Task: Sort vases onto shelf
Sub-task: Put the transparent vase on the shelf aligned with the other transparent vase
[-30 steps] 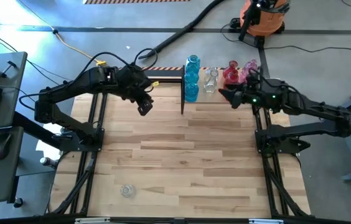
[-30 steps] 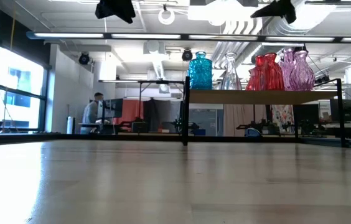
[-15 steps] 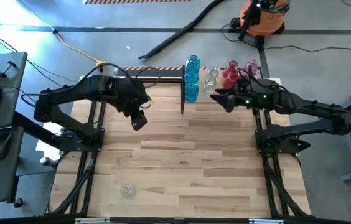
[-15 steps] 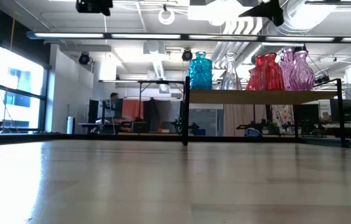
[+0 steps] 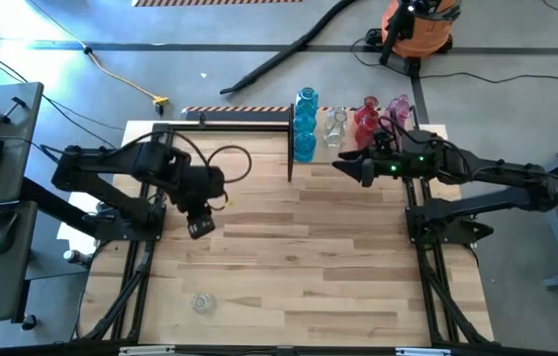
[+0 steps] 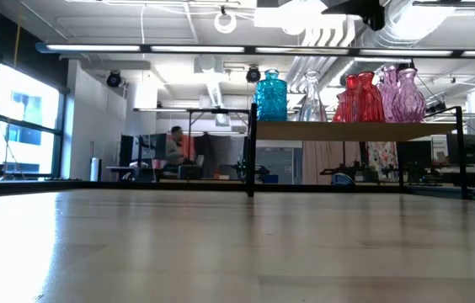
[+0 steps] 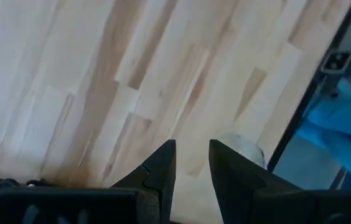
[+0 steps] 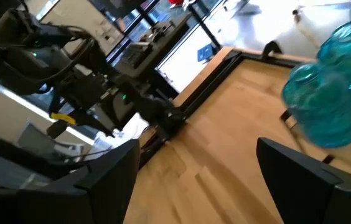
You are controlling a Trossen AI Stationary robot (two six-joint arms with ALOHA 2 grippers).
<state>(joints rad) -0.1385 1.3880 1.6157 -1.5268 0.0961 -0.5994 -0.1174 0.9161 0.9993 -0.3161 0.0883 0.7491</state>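
On the shelf [image 6: 338, 130] at the table's far edge stand the vases: blue [image 5: 305, 124], clear [image 5: 334, 127], red [image 5: 366, 117] and pink [image 5: 398, 109]. One more clear vase [image 5: 202, 303] sits alone on the table near its near left corner. My left gripper [image 5: 200, 225] hangs over the table's left half, pointing steeply down. A narrow gap shows between its fingers [image 7: 191, 168], and nothing is in it. My right gripper [image 5: 343, 163] is raised just in front of the shelf, pointing toward the table's left. It stands wide open [image 8: 206, 186] and empty.
A bare black frame [image 5: 239, 121] stands at the far edge, left of the shelf. Black arm stands run down both table sides. The wooden top between the arms is bare but for the lone clear vase. A person sits in the room behind [image 6: 174, 147].
My left gripper has swung from beside the black frame toward the table's near and left edges, tipping to point more steeply down; it has left the low view. My right gripper has edged toward the table's left. No vase has moved.
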